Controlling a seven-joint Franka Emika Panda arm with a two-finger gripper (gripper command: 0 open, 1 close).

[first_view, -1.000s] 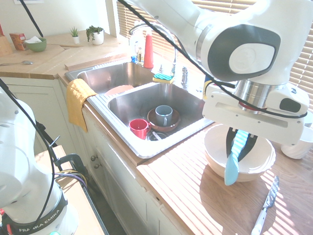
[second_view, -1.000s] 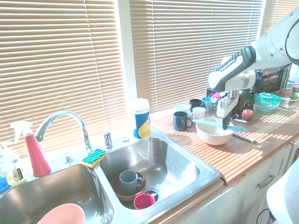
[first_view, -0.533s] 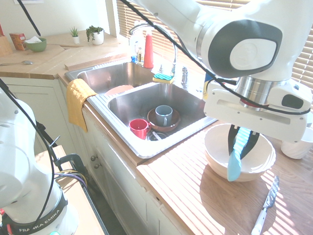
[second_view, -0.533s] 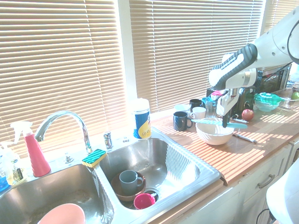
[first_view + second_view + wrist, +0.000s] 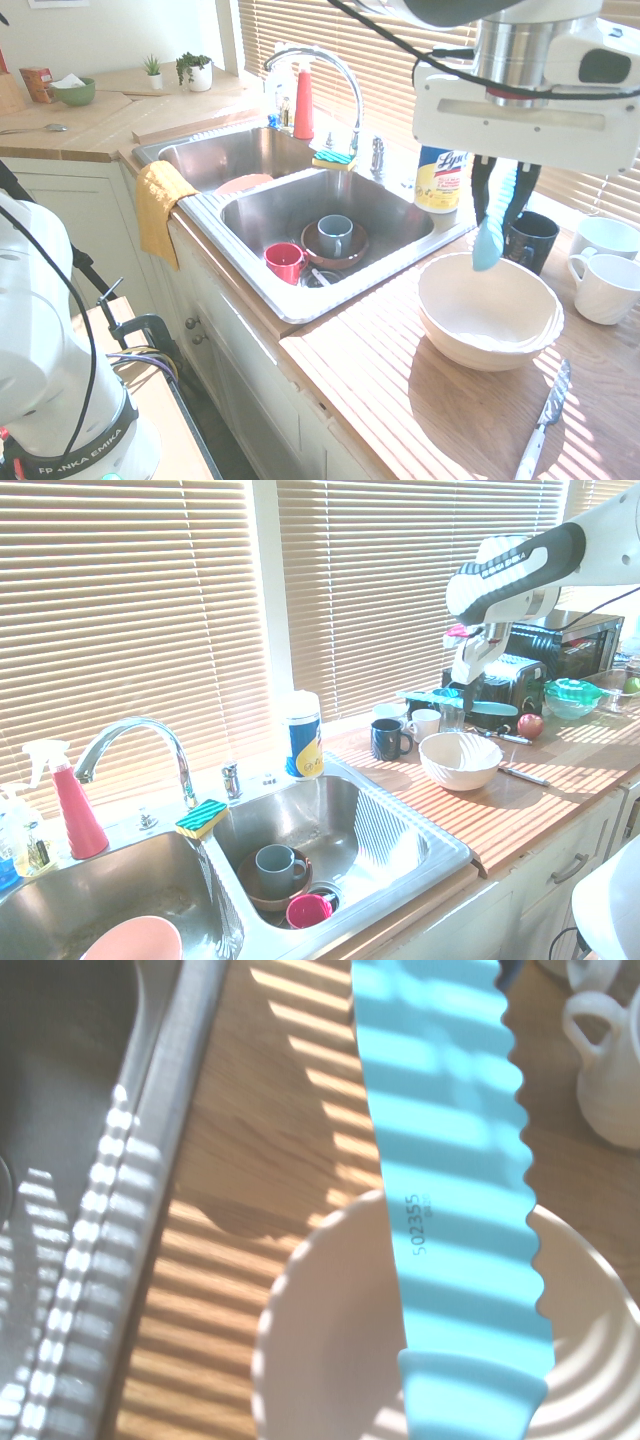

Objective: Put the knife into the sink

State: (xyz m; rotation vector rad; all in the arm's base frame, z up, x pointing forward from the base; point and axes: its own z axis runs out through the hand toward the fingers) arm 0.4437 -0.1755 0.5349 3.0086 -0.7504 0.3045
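Note:
My gripper (image 5: pixel 502 200) is shut on the knife (image 5: pixel 489 243), a turquoise blade, and holds it in the air above the white bowl (image 5: pixel 490 320). In the first exterior view the knife is held roughly level, clear of the bowl's rim. From the other side the knife (image 5: pixel 430 694) lies roughly level under the gripper (image 5: pixel 468 686), above the bowl (image 5: pixel 460 760). The wrist view shows the serrated knife (image 5: pixel 450 1160) over the bowl (image 5: pixel 320 1360), with the sink (image 5: pixel 150 1160) edge beside it. The steel sink (image 5: pixel 300 298) lies to the left of the bowl.
The near basin holds a red cup (image 5: pixel 284 262) and a grey mug (image 5: pixel 334 235) in a brown bowl. A Lysol can (image 5: pixel 435 180), a dark mug (image 5: pixel 535 240) and white mugs (image 5: pixel 605 285) stand behind the bowl. A silver table knife (image 5: pixel 543 420) lies on the wooden counter.
The gripper has risen well above the bowl, carrying the knife up with it. The knife, which was held across the top of the bowl before, now clears the rim.

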